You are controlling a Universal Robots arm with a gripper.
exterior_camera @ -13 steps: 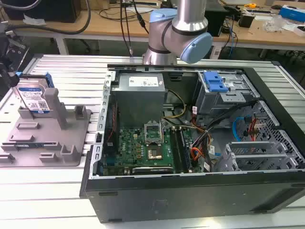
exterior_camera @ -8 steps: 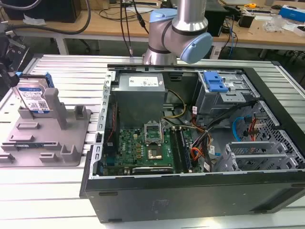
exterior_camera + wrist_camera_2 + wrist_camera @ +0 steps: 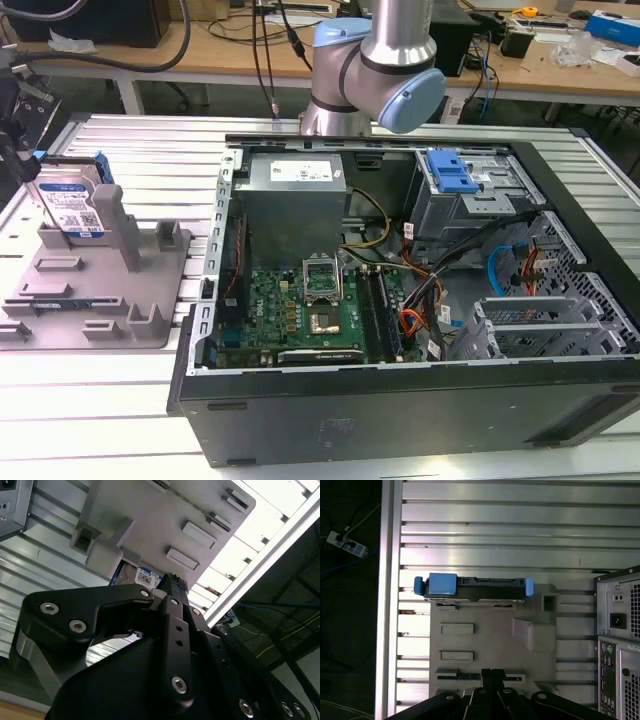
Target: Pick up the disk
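Note:
The disk (image 3: 72, 208) stands on edge in a slot at the far end of the grey fixture (image 3: 100, 290), on the exterior view's left, with its white-and-blue label facing forward. In the first wrist view the disk (image 3: 475, 587) shows edge-on with blue rails at both ends. My gripper (image 3: 492, 676) hangs at the far end of the fixture (image 3: 490, 640), right by the disk, with its black fingers pressed together and nothing between them. In the second wrist view the fingertips (image 3: 170, 586) sit in front of the disk's label (image 3: 145, 577).
An open computer case (image 3: 400, 300) lies beside the fixture, with a blue drive-bay latch (image 3: 450, 175) inside it. Its rear panel (image 3: 620, 645) stands close to the fixture. The slatted aluminium table (image 3: 495, 525) ends at a rail (image 3: 390, 605); beyond it a power strip (image 3: 342, 542) lies on the floor.

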